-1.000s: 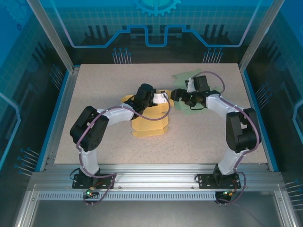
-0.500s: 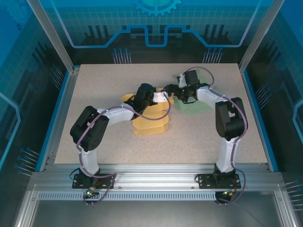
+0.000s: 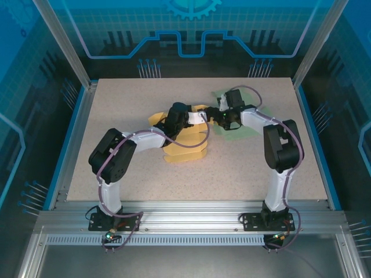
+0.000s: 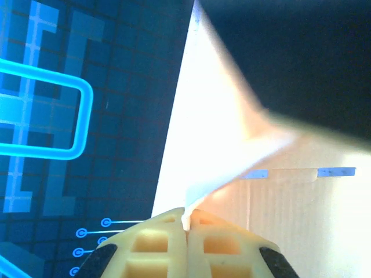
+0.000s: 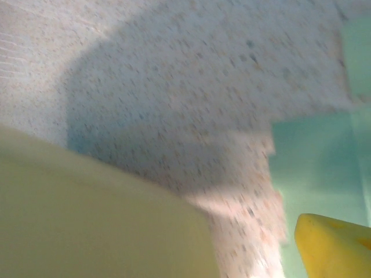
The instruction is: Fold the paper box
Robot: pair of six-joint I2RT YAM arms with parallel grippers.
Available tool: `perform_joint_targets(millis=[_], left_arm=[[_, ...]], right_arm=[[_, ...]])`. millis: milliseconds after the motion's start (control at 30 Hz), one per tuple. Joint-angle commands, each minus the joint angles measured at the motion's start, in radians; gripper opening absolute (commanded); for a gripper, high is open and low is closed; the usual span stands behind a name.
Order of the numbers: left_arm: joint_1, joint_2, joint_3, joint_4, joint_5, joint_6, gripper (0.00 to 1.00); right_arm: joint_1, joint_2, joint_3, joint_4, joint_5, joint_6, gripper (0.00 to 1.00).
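Observer: Material of the paper box (image 3: 185,152)?
Recorder: Thin yellow card, a flat-cut blank with rounded, scalloped flaps, lying mid-table. One flap is lifted. Left wrist view: fine ribbing across the sheet, two small blue marks along a crease line.
Observer: Left gripper (image 4: 186,225)?
Recorder: Cream, cell-patterned tips pressed together, pinching the edge of the raised flap. From above it sits at the far side of the blank.
Observer: Right gripper (image 3: 215,115)?
Recorder: Just beside the left one, at the box's far right corner. One glossy yellow fingertip (image 5: 336,243) is visible on its own camera. The jaws are spread wide.
Observer: Under it?
Recorder: Pale green sheet (image 3: 235,132), flat and matte, next to the yellow blank. Touching or overlapping, cannot tell which.
Observer: Surface and room?
Recorder: Table (image 3: 127,104) beige, speckled like stone, matte. Aluminium frame (image 3: 62,43) around it, with blue translucent panels (image 3: 35,87) printed with bright circuit lines
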Motion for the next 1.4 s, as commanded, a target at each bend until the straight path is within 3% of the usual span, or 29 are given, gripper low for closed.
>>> perform_joint_targets(millis=[0, 167, 367, 533, 1067, 1300, 1367], left_arm=[[0.004, 0.025, 0.014, 0.095, -0.038, 0.058, 0.0], [0.005, 0.023, 0.012, 0.086, -0.033, 0.075, 0.0], [0.004, 0.014, 0.007, 0.052, -0.026, 0.072, 0.0], [0.005, 0.019, 0.01, 0.041, -0.035, 0.066, 0.0], [0.004, 0.05, 0.049, 0.031, -0.057, 0.038, 0.0], [0.002, 0.053, 0.043, 0.038, -0.067, 0.029, 0.0], [0.002, 0.055, 0.042, 0.042, -0.072, 0.029, 0.0]], right_arm=[[-0.022, -0.097, -0.085, -0.001, 0.011, 0.034, 0.93], [-0.032, -0.158, -0.199, 0.093, -0.028, 0.072, 0.9], [-0.032, -0.098, -0.239, 0.287, -0.091, 0.149, 0.7], [-0.022, -0.015, -0.25, 0.457, -0.14, 0.242, 0.62], [0.047, 0.076, -0.177, 0.596, -0.189, 0.374, 0.37], [0.073, 0.07, -0.179, 0.635, -0.17, 0.41, 0.3], [0.076, 0.067, -0.192, 0.673, -0.158, 0.442, 0.37]])
